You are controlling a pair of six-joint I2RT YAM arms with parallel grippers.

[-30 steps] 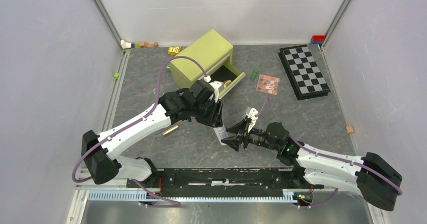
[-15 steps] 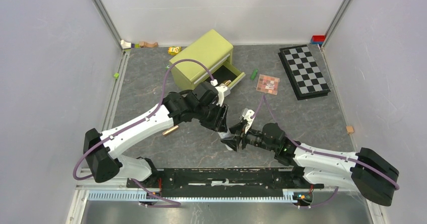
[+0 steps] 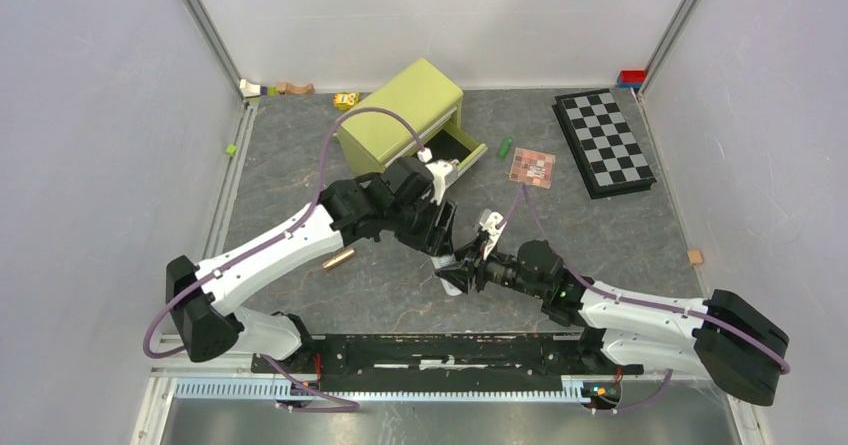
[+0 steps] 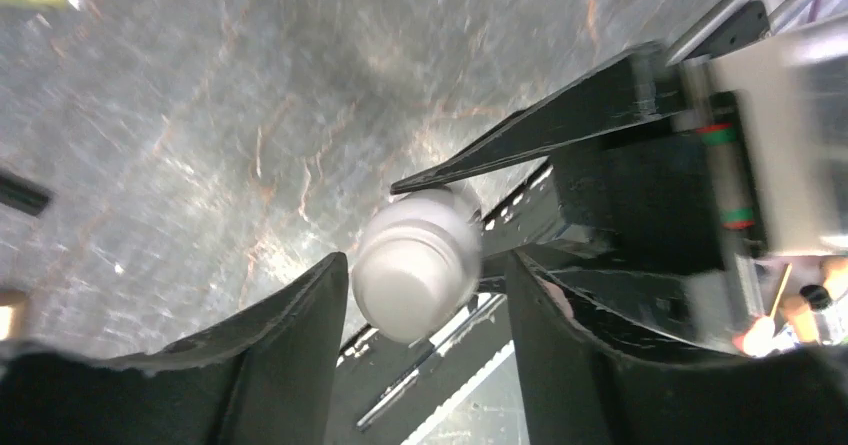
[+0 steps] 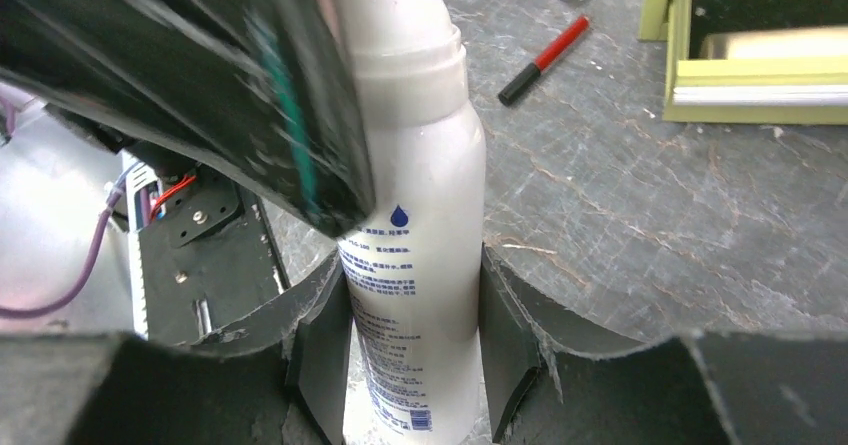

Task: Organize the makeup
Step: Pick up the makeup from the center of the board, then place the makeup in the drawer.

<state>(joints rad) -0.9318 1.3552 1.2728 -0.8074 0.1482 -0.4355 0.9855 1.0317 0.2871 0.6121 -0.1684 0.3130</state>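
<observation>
Since a second ago, both arms have been brought closer together over the middle of the table, nearer its near edge than its far one. Toward the left edge, a rose-gold tube (image 3: pixel 338 258) is seen lying flat, apart from the arms. The left gripper (image 4: pixel 425 270) is held with its fingers apart, straddling the cap of the white bottle (image 5: pixel 418 205) without being closed on it. The bottle is clamped lower down, on both sides of its body, by the right gripper (image 3: pixel 458 273). A red-black pencil (image 5: pixel 545 58) is seen beyond it, near the open drawer of the green box (image 3: pixel 400 110). Toward the far right corner, a green stick (image 3: pixel 505 147), an eyeshadow palette (image 3: pixel 531 167) and a chequered board (image 3: pixel 603 143) are laid.
</observation>
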